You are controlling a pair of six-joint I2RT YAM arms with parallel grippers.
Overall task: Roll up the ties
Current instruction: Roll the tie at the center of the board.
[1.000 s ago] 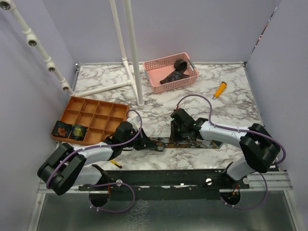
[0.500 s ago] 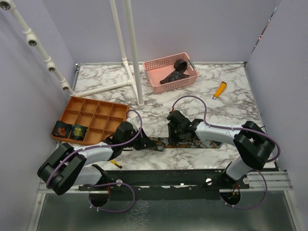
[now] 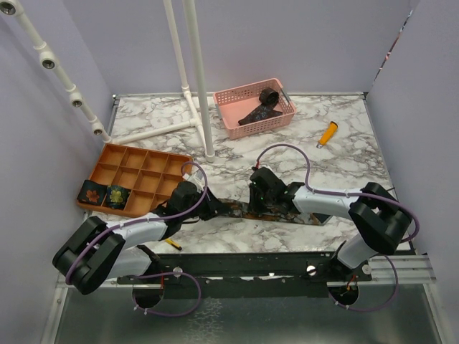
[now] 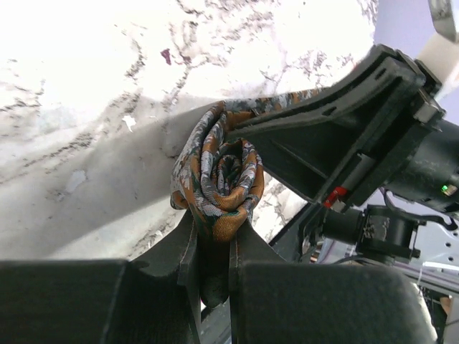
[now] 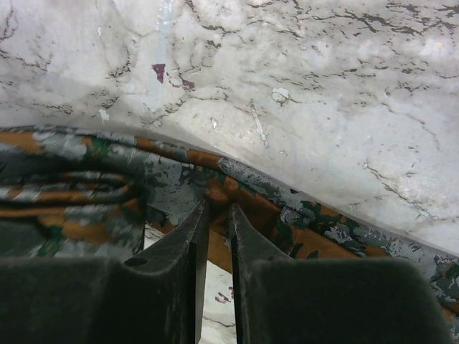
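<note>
At the near edge of the white-and-grey marbled table [image 3: 344,165], item in hand: one long necktie of dark brown-black fabric with rust, orange and green floral print [image 3: 237,208], lying flat, left to right, between your two arms. Left gripper [image 4: 213,229]: clenched on the tie's small started coil [image 4: 219,172], gripping it at its lower side. Right gripper [image 5: 215,215]: closed on the near edge of the flat strip, just beside that coil. Handling, as judged: wind with your left wrist and let your right feed the strip under light tension only. Align each turn's edges, or the soft coil will likely cone sideways. Pull hard and the thin fabric may slip the pinch. Reference pieces: two finished rolls [image 3: 104,194] in the orange plastic compartment tray [image 3: 143,172].
</note>
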